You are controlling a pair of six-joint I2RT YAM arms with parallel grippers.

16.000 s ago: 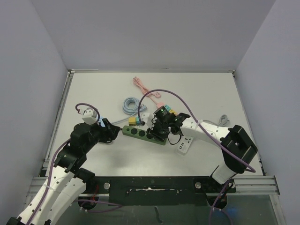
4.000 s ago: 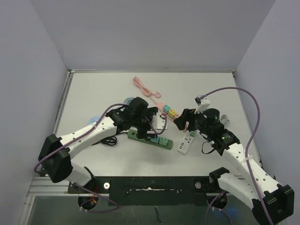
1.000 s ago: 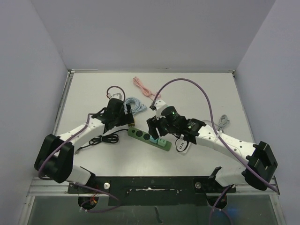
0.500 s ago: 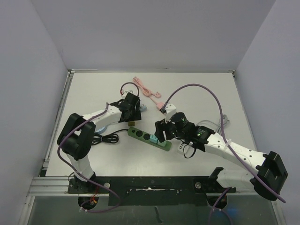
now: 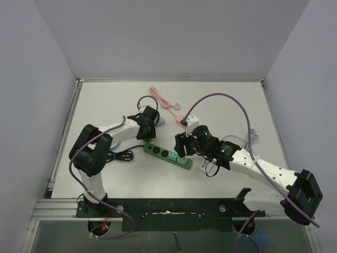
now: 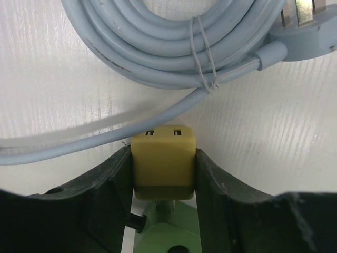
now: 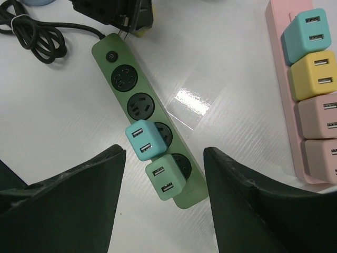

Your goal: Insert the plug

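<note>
The left gripper (image 6: 163,176) has swung toward the table's middle and its jaws have narrowed onto the yellow plug (image 6: 163,155) — the right gripper (image 7: 164,153) has risen from the green power strip (image 5: 158,150) and opened.

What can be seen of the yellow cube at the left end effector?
The yellow charger cube is a rounded, plastic-looking block with two USB slots in its far face. The black fingers of the left end effector press both sides. Its metal prongs point at the end of the green power strip, in no socket. A light blue cable runs along its far edge.
</note>
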